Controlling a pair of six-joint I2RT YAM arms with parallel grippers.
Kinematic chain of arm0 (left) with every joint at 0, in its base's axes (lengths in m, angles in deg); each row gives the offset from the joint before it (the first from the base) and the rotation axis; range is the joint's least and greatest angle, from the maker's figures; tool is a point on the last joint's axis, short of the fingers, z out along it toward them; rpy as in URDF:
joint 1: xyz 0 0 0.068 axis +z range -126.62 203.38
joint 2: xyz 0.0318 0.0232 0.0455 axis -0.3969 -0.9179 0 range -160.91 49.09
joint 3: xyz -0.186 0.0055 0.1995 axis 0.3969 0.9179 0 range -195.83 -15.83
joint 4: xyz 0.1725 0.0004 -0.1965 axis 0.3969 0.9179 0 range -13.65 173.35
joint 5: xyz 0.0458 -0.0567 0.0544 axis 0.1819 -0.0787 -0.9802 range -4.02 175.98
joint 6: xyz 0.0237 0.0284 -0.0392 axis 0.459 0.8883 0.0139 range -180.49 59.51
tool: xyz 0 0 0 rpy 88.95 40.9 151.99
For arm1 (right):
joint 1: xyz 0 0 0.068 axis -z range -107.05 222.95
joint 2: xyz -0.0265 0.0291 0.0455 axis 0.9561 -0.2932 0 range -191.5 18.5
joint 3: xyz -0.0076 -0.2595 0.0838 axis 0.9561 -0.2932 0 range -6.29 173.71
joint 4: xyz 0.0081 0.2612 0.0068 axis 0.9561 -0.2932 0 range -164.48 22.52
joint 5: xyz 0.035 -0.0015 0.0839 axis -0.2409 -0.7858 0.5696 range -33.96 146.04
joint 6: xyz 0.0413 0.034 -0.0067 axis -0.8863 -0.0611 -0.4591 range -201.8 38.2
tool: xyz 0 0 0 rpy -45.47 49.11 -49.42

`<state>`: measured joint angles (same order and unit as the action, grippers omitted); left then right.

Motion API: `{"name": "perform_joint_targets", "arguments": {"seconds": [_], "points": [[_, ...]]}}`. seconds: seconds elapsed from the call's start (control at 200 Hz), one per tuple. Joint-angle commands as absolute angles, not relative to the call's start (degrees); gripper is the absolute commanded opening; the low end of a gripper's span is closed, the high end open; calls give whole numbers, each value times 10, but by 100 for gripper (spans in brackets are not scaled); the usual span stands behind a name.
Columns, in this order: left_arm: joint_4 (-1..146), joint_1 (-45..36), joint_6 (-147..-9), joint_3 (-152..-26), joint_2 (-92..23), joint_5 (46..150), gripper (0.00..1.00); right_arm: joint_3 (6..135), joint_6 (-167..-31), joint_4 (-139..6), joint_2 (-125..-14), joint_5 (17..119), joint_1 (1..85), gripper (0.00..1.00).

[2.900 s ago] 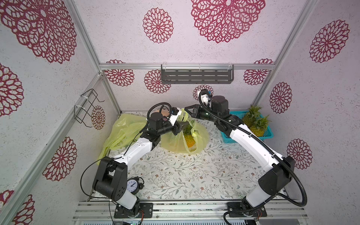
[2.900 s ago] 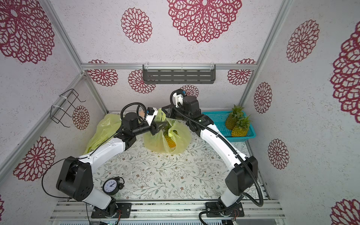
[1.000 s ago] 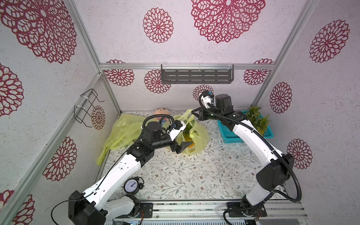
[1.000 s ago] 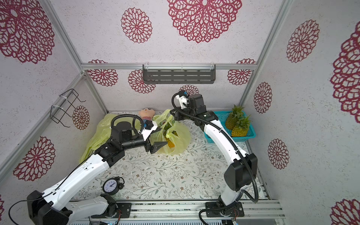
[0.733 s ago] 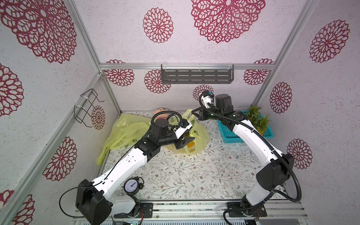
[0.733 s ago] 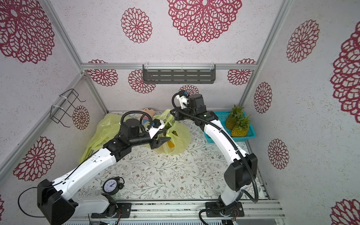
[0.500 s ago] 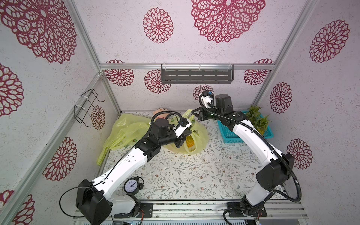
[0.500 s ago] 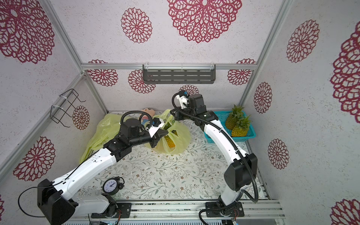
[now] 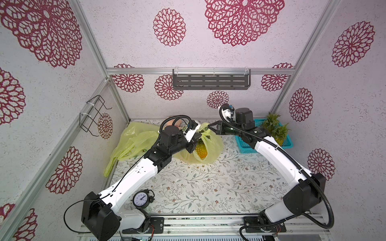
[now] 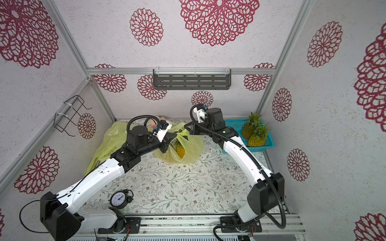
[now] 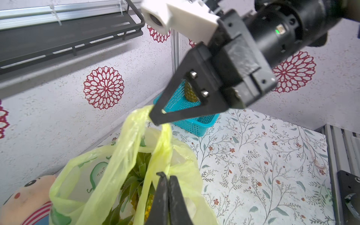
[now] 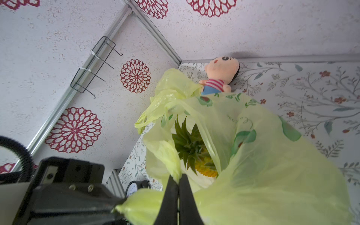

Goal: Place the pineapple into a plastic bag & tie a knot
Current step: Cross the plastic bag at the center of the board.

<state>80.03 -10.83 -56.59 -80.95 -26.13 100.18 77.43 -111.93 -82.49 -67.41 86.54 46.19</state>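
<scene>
Left hand: newly clenched on the bag, open a second ago. Right hand: clenched on a bag handle. Pineapple inside; knotting looks ready to begin.

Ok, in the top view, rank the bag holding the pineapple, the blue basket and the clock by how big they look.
1. Bag holding the pineapple and blue basket: look about alike. Each is partly covered, so I won't rank them.
2. Clock: clearly smallest.

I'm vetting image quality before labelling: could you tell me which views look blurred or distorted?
Both top views: evenly lit, sharp, walls splay outward. Left wrist view: own fingers soft, bag crisp. Right wrist view: nearest bag plastic blurred, doll sharp.
</scene>
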Motion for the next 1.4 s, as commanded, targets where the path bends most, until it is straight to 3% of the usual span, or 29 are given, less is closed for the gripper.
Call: {"name": "perform_joint_targets", "arguments": {"seconds": [0.0, 0.375, 0.806, 1.396], "points": [[773, -102, -580, -804, -271, 992, 0, 734, -1205, -746, -616, 895, 463, 0], [751, -97, -601, -799, -282, 985, 0, 612, -1310, -658, -562, 906, 406, 0], [745, -93, -619, -788, -276, 983, 0, 592, -1249, -591, -650, 824, 321, 0], [743, -83, -648, -758, -259, 991, 0, 516, -1131, -456, -687, 523, 312, 0]]}}
